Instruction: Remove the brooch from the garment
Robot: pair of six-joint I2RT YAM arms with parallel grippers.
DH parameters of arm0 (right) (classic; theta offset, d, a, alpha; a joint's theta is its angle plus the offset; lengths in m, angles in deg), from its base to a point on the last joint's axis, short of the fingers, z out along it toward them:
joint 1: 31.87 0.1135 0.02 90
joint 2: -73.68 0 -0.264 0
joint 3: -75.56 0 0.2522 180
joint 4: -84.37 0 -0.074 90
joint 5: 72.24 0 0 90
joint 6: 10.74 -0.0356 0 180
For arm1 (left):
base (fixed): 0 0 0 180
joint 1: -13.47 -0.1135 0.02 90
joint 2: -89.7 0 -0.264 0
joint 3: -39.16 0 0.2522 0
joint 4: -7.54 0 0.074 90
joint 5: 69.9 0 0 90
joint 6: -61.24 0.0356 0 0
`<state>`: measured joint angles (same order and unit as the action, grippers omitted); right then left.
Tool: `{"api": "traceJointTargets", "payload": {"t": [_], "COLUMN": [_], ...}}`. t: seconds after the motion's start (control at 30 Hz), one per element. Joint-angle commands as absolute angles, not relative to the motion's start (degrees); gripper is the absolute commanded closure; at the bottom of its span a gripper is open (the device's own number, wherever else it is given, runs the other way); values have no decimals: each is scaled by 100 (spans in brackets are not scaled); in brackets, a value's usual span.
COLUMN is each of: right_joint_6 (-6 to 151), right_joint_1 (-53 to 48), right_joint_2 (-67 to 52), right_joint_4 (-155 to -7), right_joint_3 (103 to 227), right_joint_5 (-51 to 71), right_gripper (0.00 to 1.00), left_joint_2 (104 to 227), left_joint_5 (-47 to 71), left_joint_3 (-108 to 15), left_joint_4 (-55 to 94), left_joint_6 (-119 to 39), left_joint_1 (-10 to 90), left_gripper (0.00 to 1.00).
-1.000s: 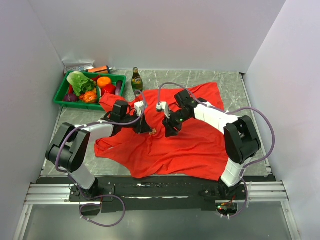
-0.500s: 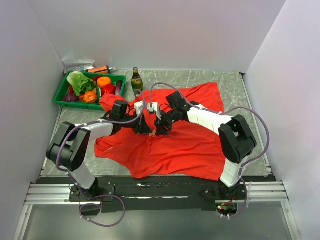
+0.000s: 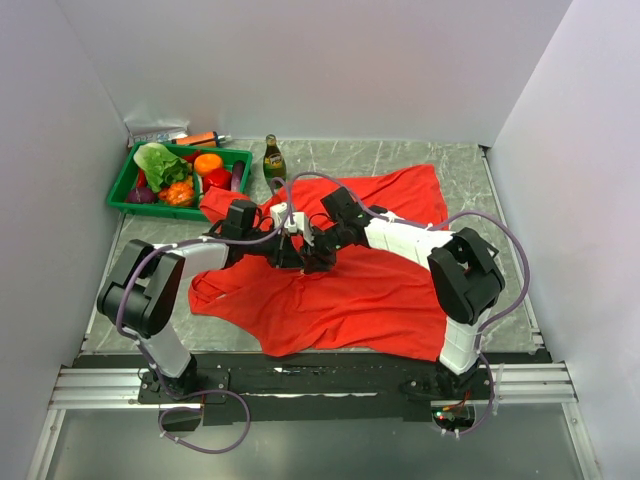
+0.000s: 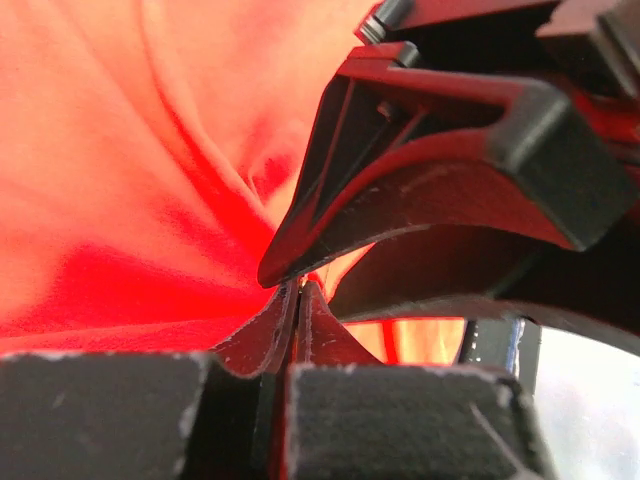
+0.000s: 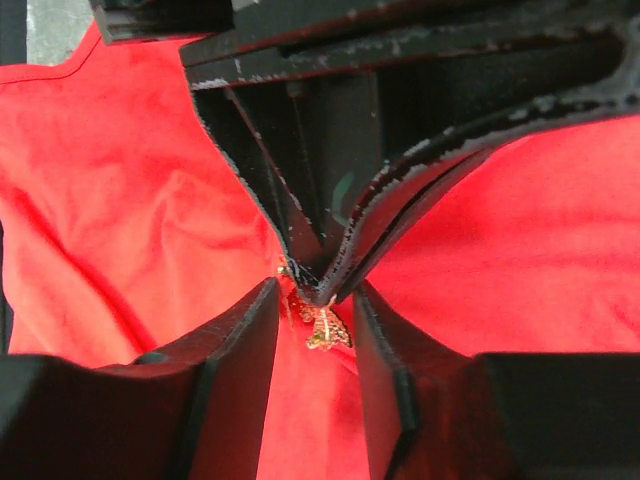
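Brooch: the brooch [image 5: 322,326] sits on the garment [image 3: 380,290], near the tabletop's middle.
Left gripper: my left gripper [image 4: 297,305] is pressed together, pinching a fold of cloth just beside the pin.
Right gripper: my right gripper [image 5: 314,305] is spread, one finger on either side of the brooch.
Bearing: I judge the pin lies squarely between my right fingers, so closing should catch it.

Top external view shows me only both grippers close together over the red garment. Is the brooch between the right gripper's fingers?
Observer: Yes, the right wrist view shows the brooch lying on the garment between the open fingers of the right gripper.
Operator: What does the other arm do?
Observer: The left gripper is shut, and it seems to pinch a fold of the garment right beside the brooch.
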<state>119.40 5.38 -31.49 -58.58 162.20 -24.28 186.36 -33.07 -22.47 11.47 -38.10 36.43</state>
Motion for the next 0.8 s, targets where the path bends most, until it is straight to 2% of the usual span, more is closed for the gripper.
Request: {"api": "traceJointTargets", "payload": {"t": [0.0, 0.4, 0.77], "right_joint_6": [11925, 12567, 12506], "right_joint_1": [548, 539, 583], "right_joint_2": [-3232, -3170, -3144], "right_joint_4": [-5955, -5603, -5857], "right_joint_3": [16464, 16491, 16386], "right_joint_5": [-2478, -2373, -2092], "right_gripper": [62, 59, 69], "left_joint_2": [18690, 18805, 18875], "left_joint_5": [-3729, -3756, -3809], "left_joint_3": [-2399, -2505, -2522], "left_joint_4": [908, 1058, 1119], "left_joint_6": [-3877, -3745, -3719], "left_joint_1": [3597, 3509, 3500], "left_gripper": [99, 99, 99]}}
